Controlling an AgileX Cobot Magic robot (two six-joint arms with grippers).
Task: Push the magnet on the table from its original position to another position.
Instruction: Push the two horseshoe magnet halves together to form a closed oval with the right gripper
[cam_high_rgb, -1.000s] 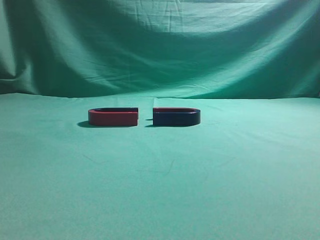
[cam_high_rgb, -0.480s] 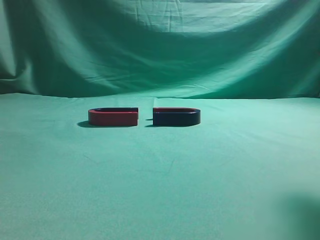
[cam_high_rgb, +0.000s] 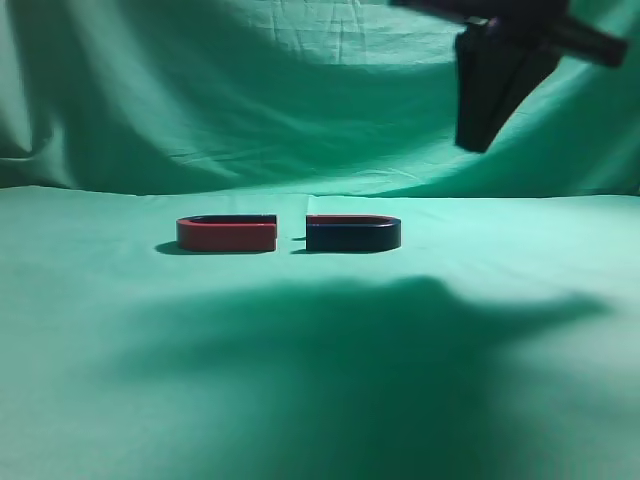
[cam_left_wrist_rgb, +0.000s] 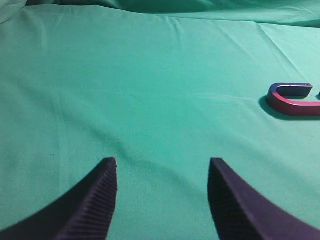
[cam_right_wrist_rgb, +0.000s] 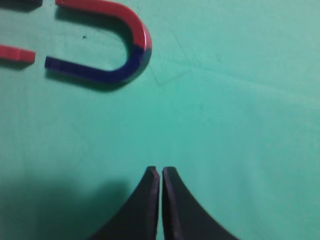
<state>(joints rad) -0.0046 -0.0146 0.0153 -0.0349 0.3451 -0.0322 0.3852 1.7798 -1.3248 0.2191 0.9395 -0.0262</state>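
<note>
The dark navy magnet (cam_high_rgb: 353, 235) lies on the green table (cam_high_rgb: 100, 340), its open end facing left. In the right wrist view it (cam_right_wrist_rgb: 132, 62) is a U with one red arm and one blue arm, at the upper left. My right gripper (cam_high_rgb: 478, 140) hangs high at the upper right, above and to the right of the magnet and well clear of it. Its jaws (cam_right_wrist_rgb: 160, 171) are shut and empty. My left gripper (cam_left_wrist_rgb: 162, 162) is open and empty over bare cloth; it does not show in the exterior view.
A red U-shaped magnet (cam_high_rgb: 226, 234) lies just left of the navy one, open ends facing with a small gap. It shows at the right edge of the left wrist view (cam_left_wrist_rgb: 295, 102). A wrinkled green backdrop (cam_high_rgb: 250, 90) hangs behind.
My right arm has come into the exterior view at the top right and now throws a broad shadow over the table's front. Neither magnet has moved.
</note>
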